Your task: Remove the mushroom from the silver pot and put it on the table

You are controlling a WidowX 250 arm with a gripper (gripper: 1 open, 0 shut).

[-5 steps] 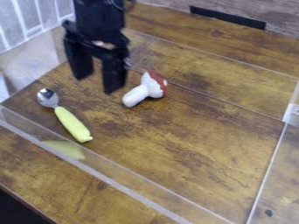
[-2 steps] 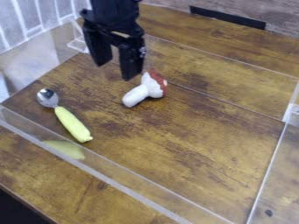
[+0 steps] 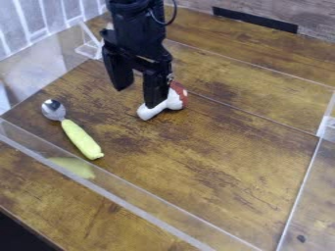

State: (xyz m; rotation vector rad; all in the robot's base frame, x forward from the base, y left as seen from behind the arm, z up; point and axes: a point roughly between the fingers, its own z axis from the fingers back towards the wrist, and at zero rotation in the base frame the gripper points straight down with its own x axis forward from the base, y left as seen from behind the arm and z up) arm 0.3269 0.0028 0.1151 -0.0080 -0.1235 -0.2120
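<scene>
The scene is filled by the table [image 3: 249, 147], a brown plank top with dark grain. On it a clear-walled enclosure [image 3: 157, 211] is set, whose near edge runs diagonally across the lower part of the view; its far walls are hard to trace against the wood and the pale bars at upper left.

The black arm is seen coming down from the top edge, where its upper part is cut off. Its gripper [image 3: 139, 86] is pointed downward with the two dark fingers spread wide and nothing held between them. Whether the fingertips touch the tabletop cannot be told.

The spoon with the yellow corn-like handle [image 3: 81, 138] is laid on the wood at lower left, well apart from the gripper, and a faint yellow reflection of it is seen in the clear wall below. At its upper end is its round silver bowl.

The mushroom [image 3: 163, 102] lies on its side on the table, just beside the right-hand finger and slightly below it, white stem pointing lower left, red-brown cap upper right. Part of it is covered by that finger.
</scene>
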